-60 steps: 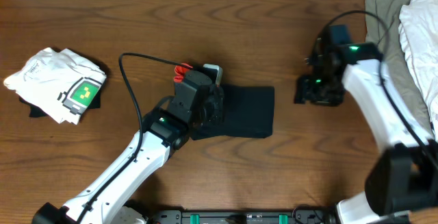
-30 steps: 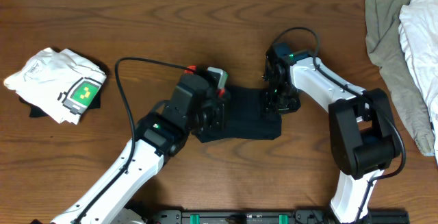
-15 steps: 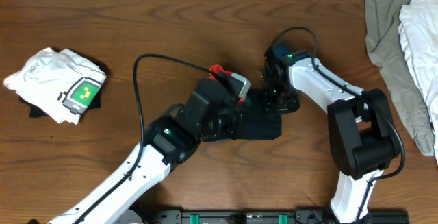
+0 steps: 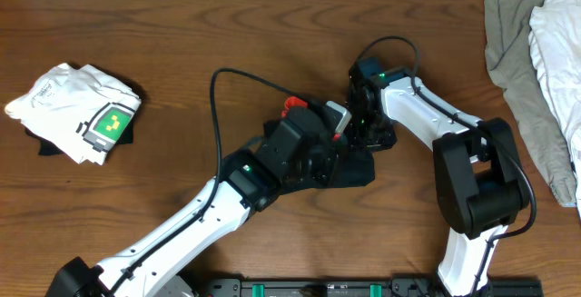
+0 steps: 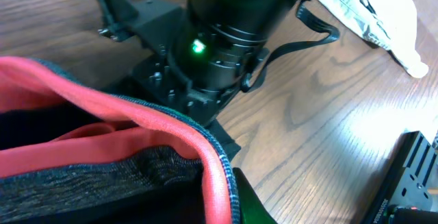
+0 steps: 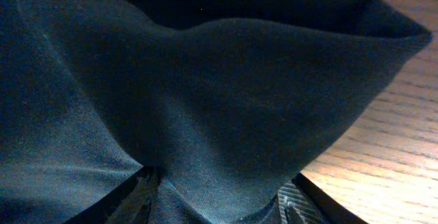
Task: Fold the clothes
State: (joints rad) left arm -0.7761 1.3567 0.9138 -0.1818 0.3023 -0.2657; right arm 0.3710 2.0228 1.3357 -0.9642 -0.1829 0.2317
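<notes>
The dark navy trousers (image 4: 361, 168) lie bunched at the table's middle, mostly hidden under both arms. My left gripper (image 4: 320, 152) is shut on their dark navy waistband with its red-orange edge (image 4: 338, 113) and holds it lifted, right beside the right gripper. In the left wrist view the red-orange edge (image 5: 137, 111) runs across the frame, pinched at my left gripper (image 5: 226, 207), with the right arm's wrist (image 5: 212, 46) just behind. My right gripper (image 4: 368, 135) is half open around the trousers' right edge. In the right wrist view dark cloth (image 6: 205, 80) fills the frame and passes between the right gripper's fingers (image 6: 219, 196).
A folded white shirt with a green square print (image 4: 86, 115) lies at the far left. A heap of grey-beige and white garments (image 4: 536, 61) fills the right edge. The left arm's black cable (image 4: 218, 106) loops above the table.
My left gripper has carried the waistband to the right, over the trousers, up to the right gripper. My right arm came from the right to the trousers' edge, then stayed there.
</notes>
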